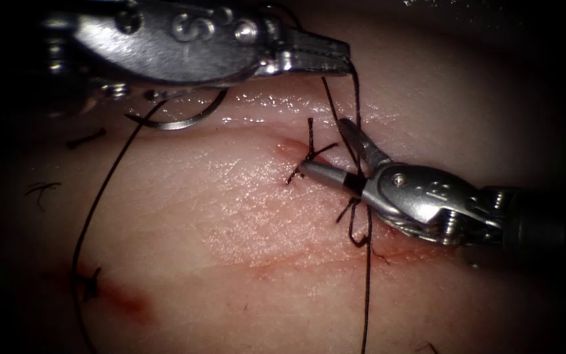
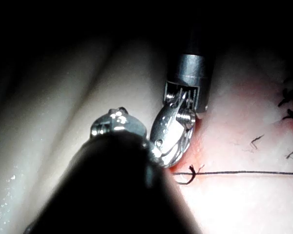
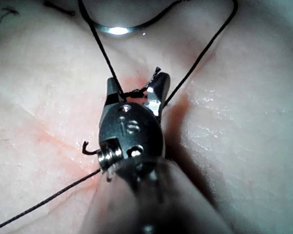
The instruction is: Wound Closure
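Two tools: both over the tissue, with the needle lying free.
Needle: resting loose on the tissue at the left, under the left tool, not in the tissue and held by nothing.
Left tool: jaws closed on the thread, which hangs down from them.
Knot: sits on the cut, short ends sticking out.
Right tool: jaws spread apart around the thread just beside the knot, gripping nothing.
Advice: I judge steady, gentle tension is best, so the knot stays flat on the cut.
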You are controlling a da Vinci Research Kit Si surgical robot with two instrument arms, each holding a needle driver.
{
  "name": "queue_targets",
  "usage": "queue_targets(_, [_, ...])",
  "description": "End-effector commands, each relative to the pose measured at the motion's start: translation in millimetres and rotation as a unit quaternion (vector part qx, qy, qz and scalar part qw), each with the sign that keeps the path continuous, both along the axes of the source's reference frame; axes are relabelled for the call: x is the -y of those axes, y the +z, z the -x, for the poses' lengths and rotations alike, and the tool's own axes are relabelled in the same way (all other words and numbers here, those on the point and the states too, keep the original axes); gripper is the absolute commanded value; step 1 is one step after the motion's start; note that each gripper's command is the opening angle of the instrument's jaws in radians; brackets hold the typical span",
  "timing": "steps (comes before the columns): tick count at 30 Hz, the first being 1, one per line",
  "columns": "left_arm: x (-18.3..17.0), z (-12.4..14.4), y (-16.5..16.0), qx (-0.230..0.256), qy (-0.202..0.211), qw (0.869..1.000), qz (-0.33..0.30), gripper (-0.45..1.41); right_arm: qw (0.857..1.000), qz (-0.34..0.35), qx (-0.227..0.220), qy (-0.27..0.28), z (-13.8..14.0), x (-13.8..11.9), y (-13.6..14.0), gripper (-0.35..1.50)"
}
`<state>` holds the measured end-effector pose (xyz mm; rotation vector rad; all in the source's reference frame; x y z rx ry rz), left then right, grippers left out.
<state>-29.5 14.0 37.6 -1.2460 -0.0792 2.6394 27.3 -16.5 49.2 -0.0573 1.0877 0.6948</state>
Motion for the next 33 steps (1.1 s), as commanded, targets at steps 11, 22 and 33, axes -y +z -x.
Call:
queue_targets(11, [-0.2, 0.8, 0.6, 0.002, -0.001, 1.0, 0.0, -0.45, 1.0, 0.0, 0.003, -0.004, -2.0, 0.8, 0.2, 1.16])
queue_targets(22, [0.7, 1.2, -0.2, 0.005, 0.003, 1.0, 0.005, -0.45, 0.999, 0.017, 0.027, 0.004, -1.7, 0.8, -0.4, -0.35])
queue_targets(33, [2.1, -3.5, -0.1, 0.001, 0.012, 1.0, 0.02, -0.45, 1.0, 0.028, -0.007, 0.011, 2.2, 0.4, -2.5, 1.45])
